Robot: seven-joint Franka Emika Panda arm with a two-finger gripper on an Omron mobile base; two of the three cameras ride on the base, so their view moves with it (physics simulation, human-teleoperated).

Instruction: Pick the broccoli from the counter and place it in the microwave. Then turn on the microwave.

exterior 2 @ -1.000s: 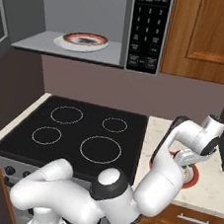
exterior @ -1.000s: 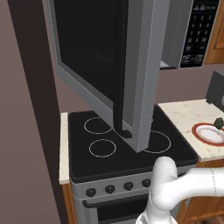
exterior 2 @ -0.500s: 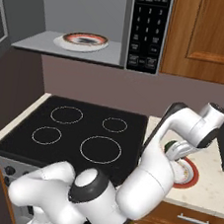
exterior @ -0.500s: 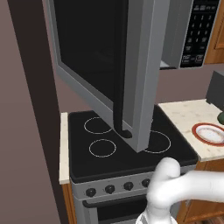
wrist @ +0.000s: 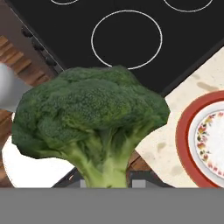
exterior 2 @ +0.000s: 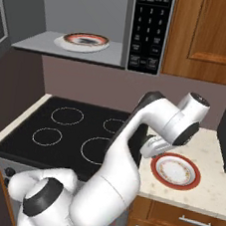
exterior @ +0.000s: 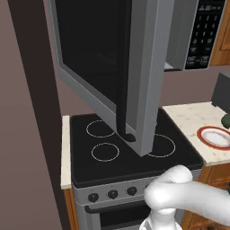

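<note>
The microwave (exterior 2: pixel 120 30) hangs above the stove with its door (exterior: pixel 112 72) swung wide open; in the left base view the door fills the picture from about 10 to 1 o'clock, its black handle (exterior: pixel 123 90) running down the front edge. Inside the microwave, on its grey floor, sits a red-rimmed plate (exterior 2: pixel 86 41), at 11 o'clock in the right base view, with the black keypad (exterior 2: pixel 150 32) just beside it at 12 o'clock.

Below is the black cooktop (exterior 2: pixel 68 129) with white rings, and at its 3 o'clock side the beige table (exterior 2: pixel 212 182). A second red-rimmed plate (exterior 2: pixel 175 170) lies on the table near the cooktop edge.

The white arm (exterior 2: pixel 155 115) arches over the seam between cooktop and table. In the hand view the broccoli (wrist: pixel 92 118) sits close up at the centre, its pale stem pointing down to 6 o'clock between the tips of the tool (wrist: pixel 107 183), which is clenched on the stem. The broccoli is lifted off the table, above the cooktop's front corner, with the table plate at its 3 o'clock.
</note>
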